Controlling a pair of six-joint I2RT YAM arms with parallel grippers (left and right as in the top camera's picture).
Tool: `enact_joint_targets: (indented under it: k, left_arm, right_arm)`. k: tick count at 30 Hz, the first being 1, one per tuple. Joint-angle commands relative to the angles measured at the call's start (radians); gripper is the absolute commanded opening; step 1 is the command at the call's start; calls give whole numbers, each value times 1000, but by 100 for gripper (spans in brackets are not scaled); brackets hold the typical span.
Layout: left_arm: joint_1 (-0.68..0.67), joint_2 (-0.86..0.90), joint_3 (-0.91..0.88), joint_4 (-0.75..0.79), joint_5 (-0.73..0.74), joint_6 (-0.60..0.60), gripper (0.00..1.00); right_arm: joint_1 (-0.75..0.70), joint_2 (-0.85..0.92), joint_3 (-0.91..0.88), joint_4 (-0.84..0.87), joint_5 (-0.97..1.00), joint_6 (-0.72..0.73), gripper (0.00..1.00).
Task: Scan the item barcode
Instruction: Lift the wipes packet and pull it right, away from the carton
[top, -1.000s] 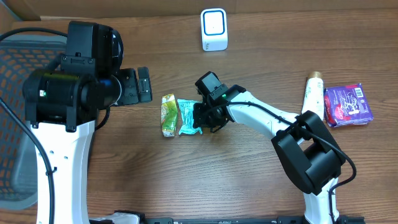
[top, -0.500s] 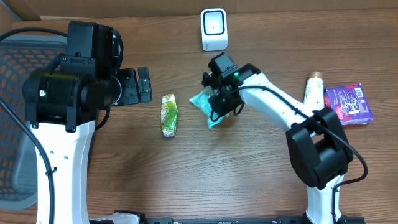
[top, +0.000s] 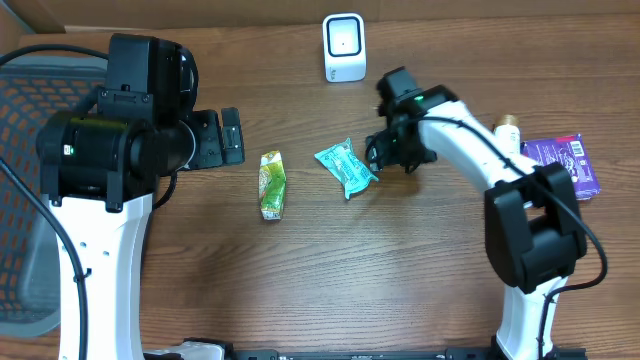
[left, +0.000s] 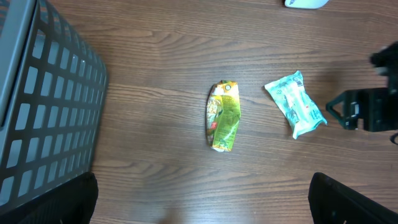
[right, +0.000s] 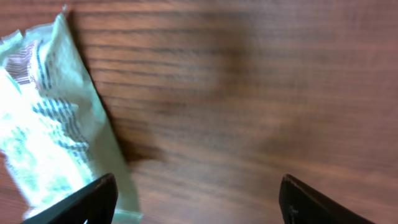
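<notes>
A teal snack packet (top: 346, 167) lies flat on the wooden table, below the white barcode scanner (top: 344, 47) that stands at the back edge. My right gripper (top: 388, 155) sits just right of the packet, open and holding nothing. In the right wrist view the teal packet (right: 43, 124) lies at the left, beside the left finger, and only bare wood shows between the fingers of the right gripper (right: 199, 199). A green packet (top: 272, 183) lies further left. My left gripper (top: 225, 137) hovers open, left of both packets, which also show in its view: green packet (left: 224, 116), teal packet (left: 296, 104).
A cream tube (top: 505, 150) and a purple packet (top: 560, 168) lie at the right side of the table. A dark mesh basket (top: 25, 110) stands off the left edge, its wall (left: 43, 106) filling the left of the left wrist view.
My right gripper carried the teal packet away from the green one, up and to the right, then opened and let it drop onto the table. The left arm stayed still.
</notes>
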Motion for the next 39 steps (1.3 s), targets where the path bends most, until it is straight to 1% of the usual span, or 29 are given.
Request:
enact_joint_targets:
  k: [1, 3, 5, 7, 11, 16, 19, 22, 24, 26, 28, 30, 32, 35, 37, 39]
  left_arm:
    - [0, -2, 3, 1, -2, -14, 100]
    - [0, -2, 3, 1, -2, -14, 99]
    - [0, -2, 3, 1, -2, -14, 100]
    - [0, -2, 3, 1, -2, -14, 100]
    - [0, -2, 3, 1, -2, -14, 100]
    - [0, -2, 3, 1, -2, -14, 99]
    - [0, -2, 3, 1, -2, -14, 100]
    - [0, -2, 3, 1, -2, -14, 100]
    - [0, -2, 3, 1, -2, -14, 100]
    - [0, -2, 3, 1, -2, -14, 100]
    - [0, -2, 3, 1, -3, -14, 99]
    - [0, -2, 3, 1, -2, -14, 100]
    - [0, -2, 3, 1, -2, -14, 99]
    - [0, -2, 3, 1, -2, -14, 100]
    - [0, -2, 3, 1, -2, -14, 100]
    - [0, -2, 3, 1, -2, -14, 99]
  right_arm:
    - [-68, -38, -13, 13, -327, 210, 79]
    - [-89, -38, -46, 43, -471, 212, 75]
    - [-91, -38, -79, 77, -542, 231, 75]
    - [-86, -38, -108, 100, -576, 264, 75]
    - [-43, -38, -165, 153, -575, 314, 77]
    - [7, -38, -217, 233, -489, 414, 77]
    - [22, -38, -227, 280, -397, 436, 72]
    - [24, -38, -227, 302, -294, 435, 62]
    - [23, -38, -227, 307, -214, 418, 58]
    - [14, -38, -226, 310, -140, 375, 56]
    - [-3, -38, -220, 319, -118, 314, 56]
    - [-26, -38, -205, 332, -126, 241, 57]
    - [-49, -38, -182, 340, -132, 163, 65]
    - [-78, -38, -150, 354, -192, 56, 74]
    - [-96, -38, -130, 357, -257, 24, 80]
    - [-115, -38, -125, 380, -337, 11, 83]
